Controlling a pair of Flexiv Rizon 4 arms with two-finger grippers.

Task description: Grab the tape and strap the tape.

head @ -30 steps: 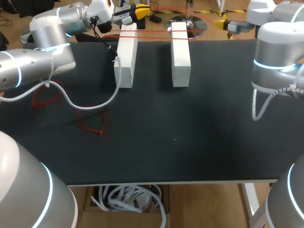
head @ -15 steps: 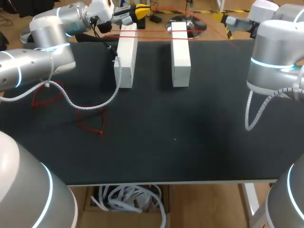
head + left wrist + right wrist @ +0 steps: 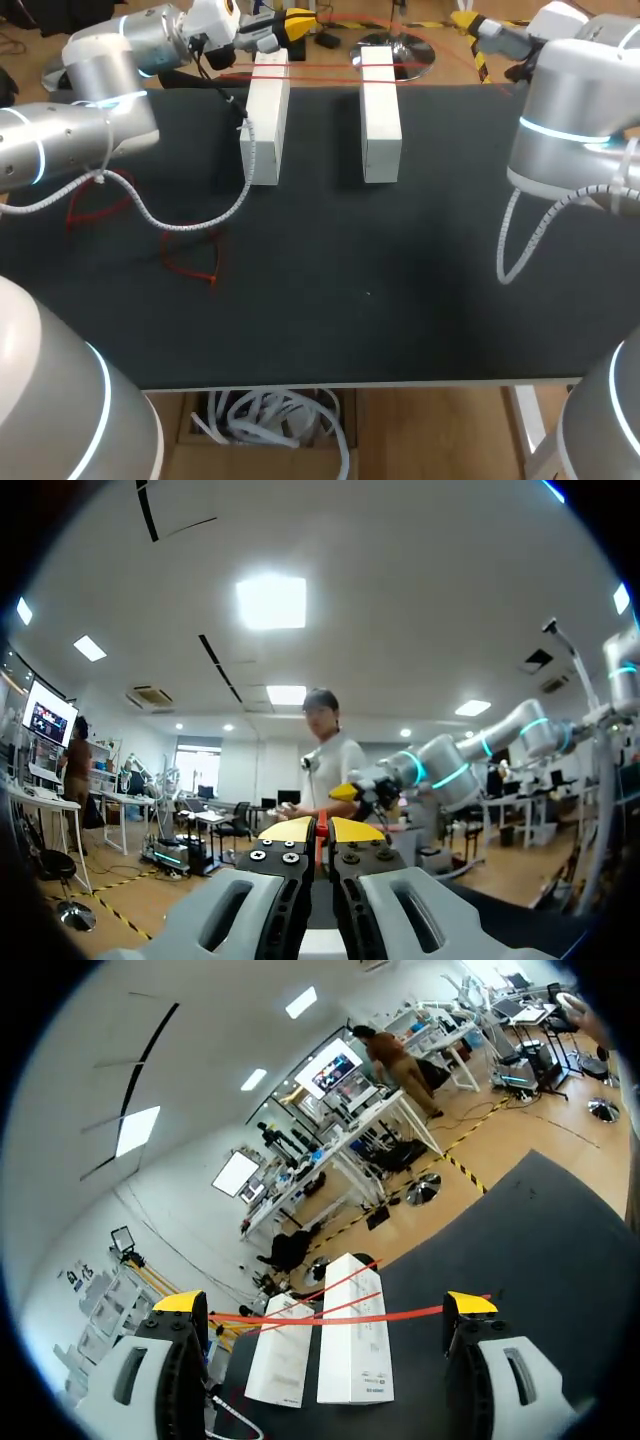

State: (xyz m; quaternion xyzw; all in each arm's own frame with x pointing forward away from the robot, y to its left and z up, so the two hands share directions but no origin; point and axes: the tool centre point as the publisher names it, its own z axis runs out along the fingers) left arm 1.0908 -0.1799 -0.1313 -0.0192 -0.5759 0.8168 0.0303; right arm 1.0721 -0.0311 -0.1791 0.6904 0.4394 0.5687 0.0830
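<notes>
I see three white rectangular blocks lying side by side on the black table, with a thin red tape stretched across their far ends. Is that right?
Not quite: there are two blocks, not three. The head view shows a left white rectangular block and a right white rectangular block lying side by side on the black table, with the thin red tape stretched across their far ends.

You're seeing thin red tape [image 3: 420,1311] stretching taut in strands across two white blocks [image 3: 355,1340] lying side by side on the desk [image 3: 540,1250].
</notes>
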